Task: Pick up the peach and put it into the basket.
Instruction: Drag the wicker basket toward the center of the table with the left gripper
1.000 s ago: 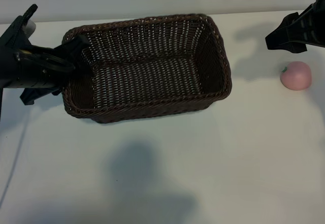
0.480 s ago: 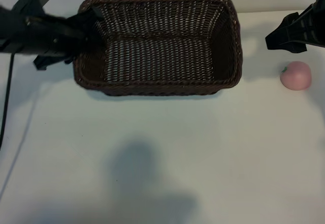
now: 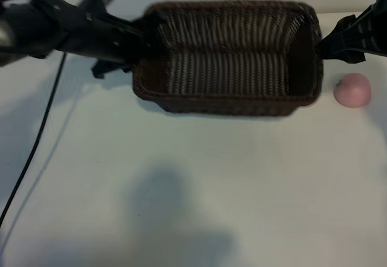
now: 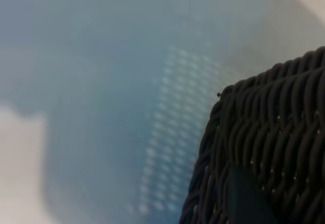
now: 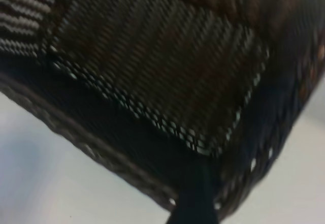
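The dark-brown wicker basket (image 3: 230,105) sits at the back of the table, its right end close to the peach. My left gripper (image 3: 144,42) is shut on the basket's left end wall. The left wrist view shows the weave (image 4: 274,127) with one dark finger (image 4: 245,196) against it. The pale-pink peach (image 3: 352,90) lies on the table at the far right, just past the basket's right end. My right gripper (image 3: 340,40) hangs open above and behind the peach, next to the basket's right rim. The basket (image 5: 152,66) fills the right wrist view.
A black cable (image 3: 36,146) trails from the left arm across the white table (image 3: 199,194) on the left. A broad shadow lies on the table's near middle. The basket's right end stands between the two arms.
My left gripper has dragged the basket to the right and a little toward the back. Its right end now nearly reaches the right gripper and the peach, which have not moved.
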{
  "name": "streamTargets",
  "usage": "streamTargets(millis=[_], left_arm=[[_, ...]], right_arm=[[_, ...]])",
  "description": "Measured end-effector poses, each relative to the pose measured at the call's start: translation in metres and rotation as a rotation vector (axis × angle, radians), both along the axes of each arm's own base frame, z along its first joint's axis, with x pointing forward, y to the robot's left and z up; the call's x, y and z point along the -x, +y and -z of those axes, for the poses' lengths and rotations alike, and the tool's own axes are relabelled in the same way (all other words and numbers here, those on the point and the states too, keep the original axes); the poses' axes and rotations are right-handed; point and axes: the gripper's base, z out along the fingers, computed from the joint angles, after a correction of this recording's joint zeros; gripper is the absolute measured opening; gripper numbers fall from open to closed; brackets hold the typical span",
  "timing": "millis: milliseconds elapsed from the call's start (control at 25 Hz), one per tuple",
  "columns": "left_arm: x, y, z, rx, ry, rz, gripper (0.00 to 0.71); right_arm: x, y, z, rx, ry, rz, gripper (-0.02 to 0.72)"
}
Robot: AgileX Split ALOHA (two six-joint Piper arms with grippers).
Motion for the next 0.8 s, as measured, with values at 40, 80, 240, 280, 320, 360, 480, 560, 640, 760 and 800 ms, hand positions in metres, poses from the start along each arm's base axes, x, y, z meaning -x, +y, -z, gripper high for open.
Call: streamTargets(millis=[40, 80, 240, 280, 320, 360, 480, 560, 640, 760, 800], left_arm=[[0.0, -0.001, 0.007, -0.006, 0.016, 0.004, 0.328], [-0.001, -0.001, 0.013, -0.011, 0.029, 0.005, 0.328], [-0.003, -0.001, 0.026, -0.024, 0.051, 0.004, 0.328], [-0.003, -0.001, 0.028, -0.025, 0.054, 0.003, 0.328], [-0.003, -0.001, 0.028, -0.026, 0.055, 0.003, 0.328], [-0.003, -0.001, 0.029, -0.027, 0.056, 0.002, 0.328], [-0.003, -0.001, 0.033, -0.03, 0.062, -0.002, 0.328], [-0.003, -0.001, 0.033, -0.029, 0.064, -0.005, 0.328], [-0.003, -0.001, 0.035, -0.029, 0.069, -0.006, 0.328], [-0.003, -0.001, 0.035, -0.03, 0.071, -0.001, 0.328], [-0.003, -0.001, 0.035, -0.031, 0.074, 0.003, 0.328]], right_arm=[[0.0, 0.0, 0.0, 0.0, 0.0, 0.0, 0.595], [0.0, 0.0, 0.0, 0.0, 0.0, 0.0, 0.595], [0.0, 0.0, 0.0, 0.0, 0.001, 0.0, 0.595], [0.0, 0.0, 0.0, 0.0, 0.001, 0.0, 0.595], [0.0, 0.0, 0.0, 0.0, 0.001, 0.0, 0.595], [0.0, 0.0, 0.0, 0.0, 0.001, 0.0, 0.595], [0.0, 0.0, 0.0, 0.0, 0.001, 0.0, 0.595], [0.0, 0.0, 0.0, 0.0, 0.001, 0.0, 0.595], [0.0, 0.0, 0.0, 0.0, 0.001, 0.0, 0.595], [0.0, 0.0, 0.0, 0.0, 0.001, 0.0, 0.595], [0.0, 0.0, 0.0, 0.0, 0.001, 0.0, 0.595]])
